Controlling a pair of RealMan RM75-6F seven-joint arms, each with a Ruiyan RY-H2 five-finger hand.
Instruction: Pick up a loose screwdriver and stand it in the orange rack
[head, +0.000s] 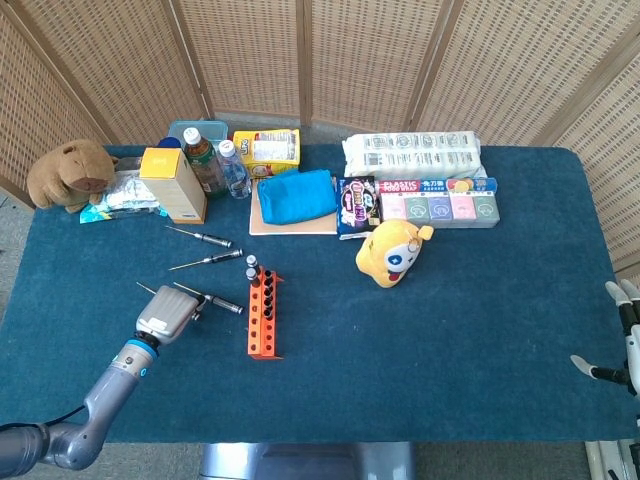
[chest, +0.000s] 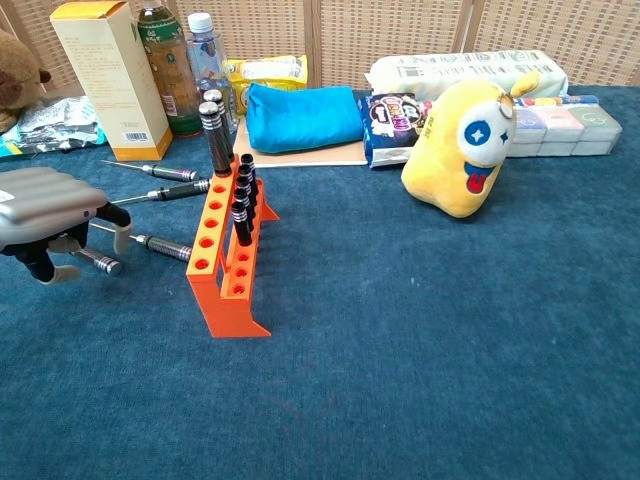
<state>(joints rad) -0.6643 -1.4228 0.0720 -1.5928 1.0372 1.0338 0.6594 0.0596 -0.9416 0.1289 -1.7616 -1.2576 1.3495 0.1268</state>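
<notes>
The loose screwdriver (chest: 150, 243) lay flat on the bench, just left of the orange rack (chest: 228, 262). It looked light, rigid and prone to rolling — best gripped at the knurled handle. The left hand (chest: 45, 212) hovered over it, fingers apart, holding nothing.

The left hand (chest: 45, 215) hovers low over the table (chest: 420, 340), fingers curled down around a loose screwdriver (chest: 95, 262). Just right, another screwdriver (chest: 160, 246) lies pointing away from the orange rack (chest: 226, 262), which holds several upright drivers. Two more (chest: 150, 171) lie behind. A yellow plush (chest: 465, 145) stands well right.
</notes>
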